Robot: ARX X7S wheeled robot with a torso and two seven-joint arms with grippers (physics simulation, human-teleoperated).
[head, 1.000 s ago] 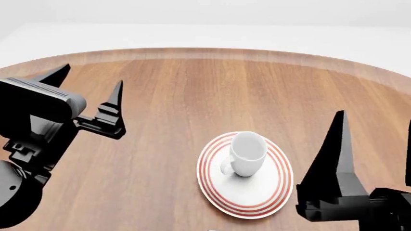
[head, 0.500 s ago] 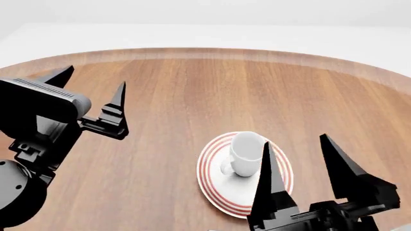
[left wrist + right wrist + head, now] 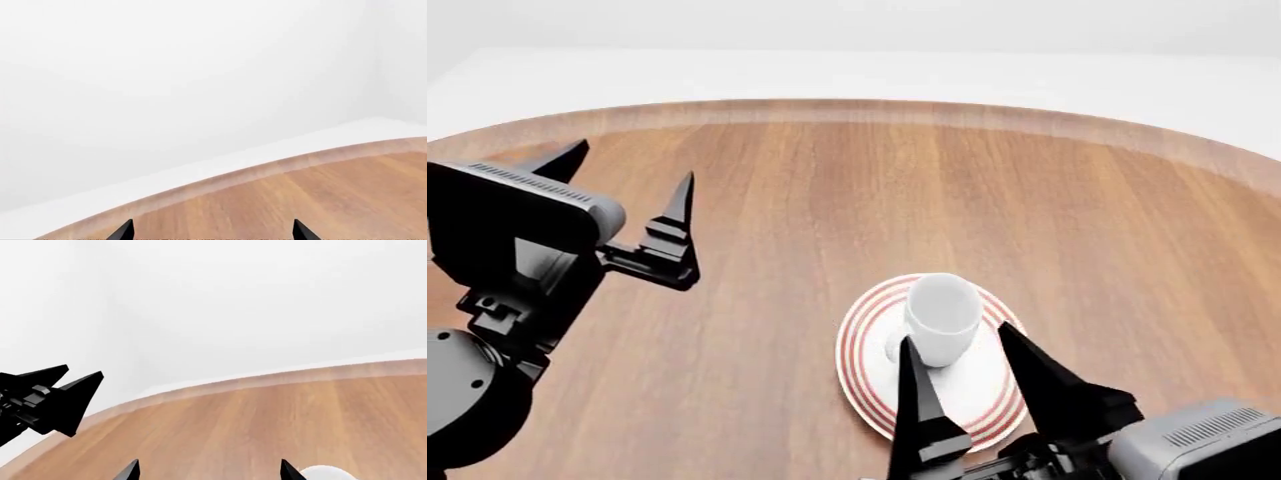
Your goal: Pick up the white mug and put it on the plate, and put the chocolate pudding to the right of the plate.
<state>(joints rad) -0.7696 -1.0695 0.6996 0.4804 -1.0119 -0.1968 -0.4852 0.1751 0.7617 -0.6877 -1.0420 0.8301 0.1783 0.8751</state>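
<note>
Standing upright on the plate (image 3: 874, 385), the white mug (image 3: 940, 318) sits slightly toward 12 o'clock of the plate's centre, handle turned to about 8 o'clock. Plate rests on the table (image 3: 868, 200) (wood grain, rounded far edge). Right gripper (image 3: 968, 385) hangs over the plate's 6 o'clock rim, fingers spread apart, empty, just short of the mug. Left gripper (image 3: 627, 195) is well apart at 10 o'clock from the plate, fingers likewise apart, holding nothing. Chocolate pudding: not visible in any view.
</note>
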